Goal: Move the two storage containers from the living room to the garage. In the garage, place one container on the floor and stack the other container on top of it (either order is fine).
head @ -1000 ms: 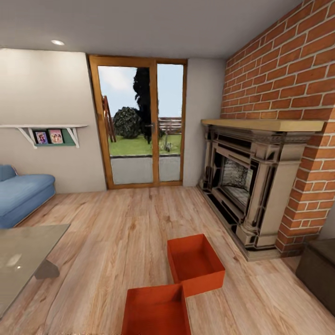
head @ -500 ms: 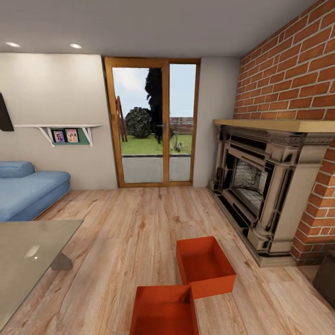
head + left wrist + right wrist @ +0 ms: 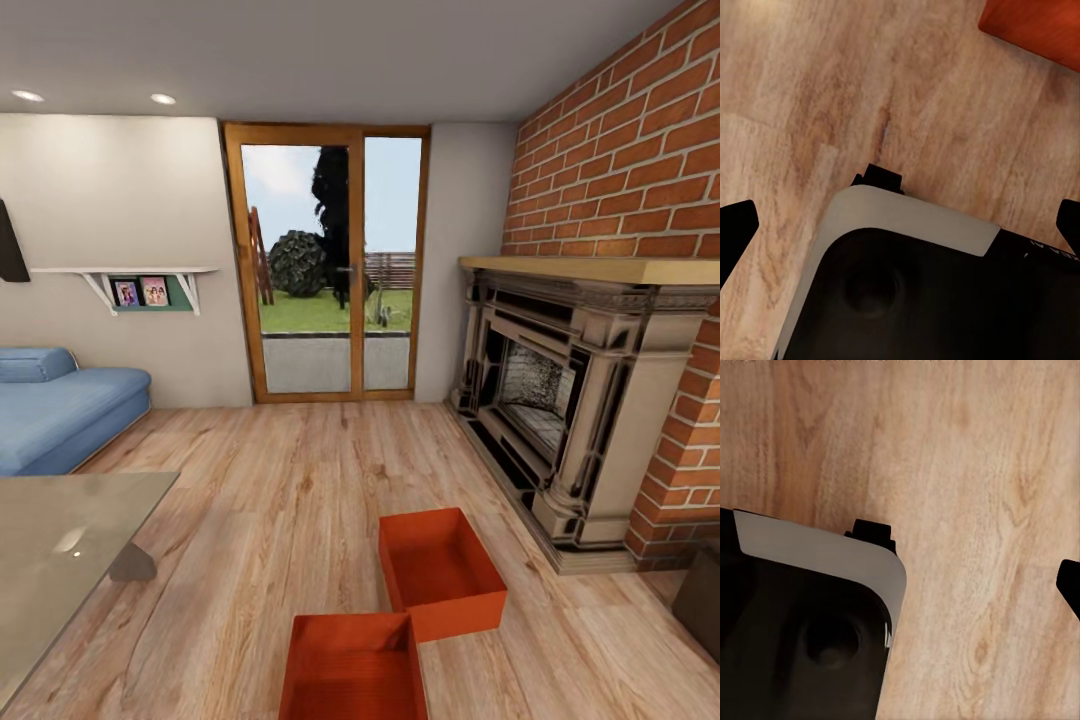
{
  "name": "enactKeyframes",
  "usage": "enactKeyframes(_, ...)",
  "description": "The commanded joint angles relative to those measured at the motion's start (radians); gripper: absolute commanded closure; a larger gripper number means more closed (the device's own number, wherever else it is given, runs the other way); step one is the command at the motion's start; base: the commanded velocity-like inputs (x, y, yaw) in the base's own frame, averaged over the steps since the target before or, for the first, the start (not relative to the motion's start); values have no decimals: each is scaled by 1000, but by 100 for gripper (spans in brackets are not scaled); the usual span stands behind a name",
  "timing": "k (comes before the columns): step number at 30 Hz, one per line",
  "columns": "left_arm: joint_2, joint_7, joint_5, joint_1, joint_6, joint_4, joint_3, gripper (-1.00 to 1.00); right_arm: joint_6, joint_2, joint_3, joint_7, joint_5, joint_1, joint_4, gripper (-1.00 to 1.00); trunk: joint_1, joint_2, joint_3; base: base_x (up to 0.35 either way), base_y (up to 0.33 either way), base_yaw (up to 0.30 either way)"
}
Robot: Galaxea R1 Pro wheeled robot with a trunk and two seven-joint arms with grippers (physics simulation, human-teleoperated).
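Looking down from our head, we count two storage containers on the wood floor (image 3: 250,520) of the living room: the far container (image 3: 440,570) sits near the fireplace (image 3: 560,400), and the near container (image 3: 352,668) sits right by us, its corner just beside the far one. We also count one blue sofa (image 3: 60,410) on the left, one glass table (image 3: 60,550) and one glass door (image 3: 330,265). In the wrist views, our left gripper (image 3: 900,225) has its dark fingertips far apart and holds nothing, and an orange edge shows nearby. Our right gripper (image 3: 900,585) shows one fingertip only, so we cannot tell. We think the thin walls could slip or bend when we grab them. The two bins are close, so lifting one could bump the other.
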Motion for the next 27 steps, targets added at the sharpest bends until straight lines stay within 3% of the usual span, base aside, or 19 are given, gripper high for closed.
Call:
enactKeyframes(1,0,1,11,0,1,-1,-2,-100,-6,0,9,1,-10,-1,3,-100,0,-1,-1,0,0,0)
enactKeyframes(12,-1,2,11,0,0,-1,-1,-100,-8,0,9,1,-9,-1,3,-100,0,-1,-1,0,111,0)
enactKeyframes(27,-1,3,11,0,-1,-2,0,-100,-7,0,9,1,-7,-1,3,-100,0,-1,-1,-13,-10,0)
